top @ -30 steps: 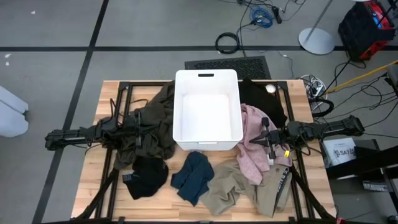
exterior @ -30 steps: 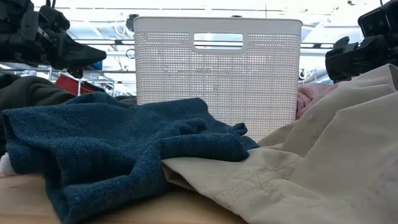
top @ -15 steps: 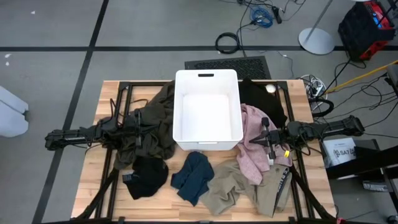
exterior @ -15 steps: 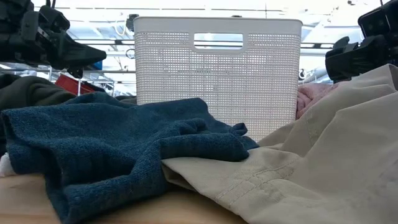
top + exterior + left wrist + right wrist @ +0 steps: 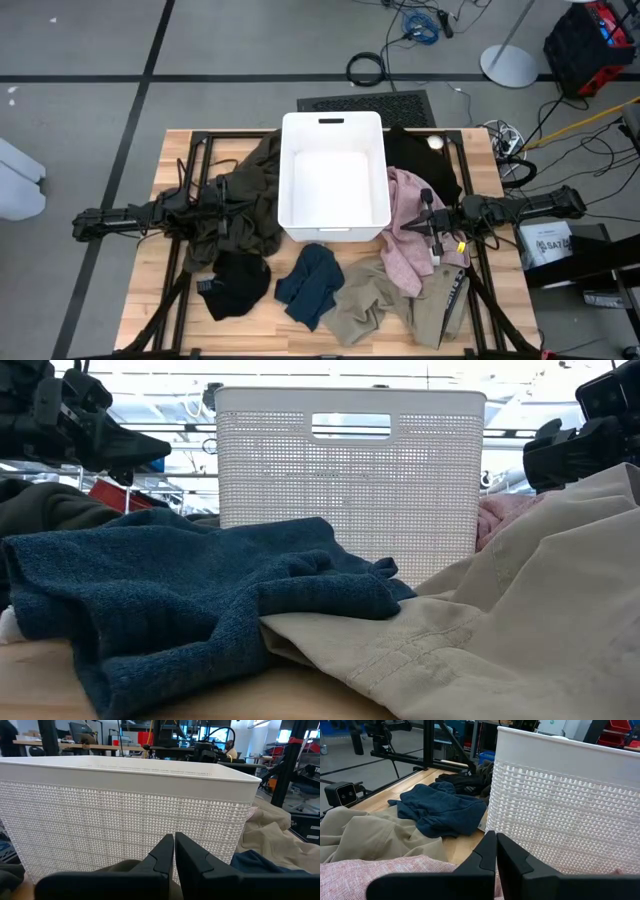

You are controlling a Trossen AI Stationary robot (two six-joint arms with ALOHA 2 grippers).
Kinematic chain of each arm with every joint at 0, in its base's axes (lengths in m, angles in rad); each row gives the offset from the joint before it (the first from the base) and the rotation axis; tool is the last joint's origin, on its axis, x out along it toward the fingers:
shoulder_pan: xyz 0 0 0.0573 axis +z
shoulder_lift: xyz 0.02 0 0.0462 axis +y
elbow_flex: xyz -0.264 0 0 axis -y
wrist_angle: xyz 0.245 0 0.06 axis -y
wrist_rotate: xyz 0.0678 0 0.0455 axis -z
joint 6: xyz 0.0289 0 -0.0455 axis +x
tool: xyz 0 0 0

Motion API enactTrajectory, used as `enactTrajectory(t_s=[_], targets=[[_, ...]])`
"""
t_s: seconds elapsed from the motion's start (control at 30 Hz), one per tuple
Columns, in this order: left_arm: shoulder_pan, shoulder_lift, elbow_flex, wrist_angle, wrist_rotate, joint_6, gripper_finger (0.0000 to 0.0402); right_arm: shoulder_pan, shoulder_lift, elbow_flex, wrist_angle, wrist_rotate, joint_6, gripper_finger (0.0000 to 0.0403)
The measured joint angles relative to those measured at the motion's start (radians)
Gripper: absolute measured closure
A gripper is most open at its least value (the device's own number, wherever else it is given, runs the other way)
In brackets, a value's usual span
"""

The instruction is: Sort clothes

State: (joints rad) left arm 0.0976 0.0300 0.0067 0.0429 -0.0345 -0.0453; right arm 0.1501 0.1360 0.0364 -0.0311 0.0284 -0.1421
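Observation:
The clothes lie around a white bin (image 5: pixel 334 232) at the table's middle. A large dark olive garment (image 5: pixel 240 228) is left of the bin, and a black one (image 5: pixel 425 158) is at its far right. Along the near edge lie another black piece (image 5: pixel 238 285), a navy blue one (image 5: pixel 312 283), two khaki tan pieces (image 5: pixel 362 305) (image 5: pixel 448 305) and a pale pink one (image 5: pixel 405 240). My left gripper (image 5: pixel 174 851) is shut and level above the olive garment, facing the bin's left wall. My right gripper (image 5: pixel 496 851) is shut above the pink garment, facing the bin's right wall.
The bin (image 5: pixel 350 480) has perforated walls and a handle slot, and it stands between the two grippers. Black frame rails (image 5: pixel 190 150) run along the table's left and right sides. Bare wood (image 5: pixel 150 310) shows at the near left corner.

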Motion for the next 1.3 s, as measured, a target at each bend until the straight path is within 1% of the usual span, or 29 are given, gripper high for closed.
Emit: enactTrajectory(t_s=[1.17,1.3], targets=[[0.000,0.000,0.000,0.000,0.000,0.000,0.0378,0.000,0.000,0.000,0.000,0.000,0.000,0.0403],[0.000,0.000,0.000,0.000,0.000,0.000,0.0378,0.000,0.000,0.000,0.003,0.000,-0.038,0.0403]])
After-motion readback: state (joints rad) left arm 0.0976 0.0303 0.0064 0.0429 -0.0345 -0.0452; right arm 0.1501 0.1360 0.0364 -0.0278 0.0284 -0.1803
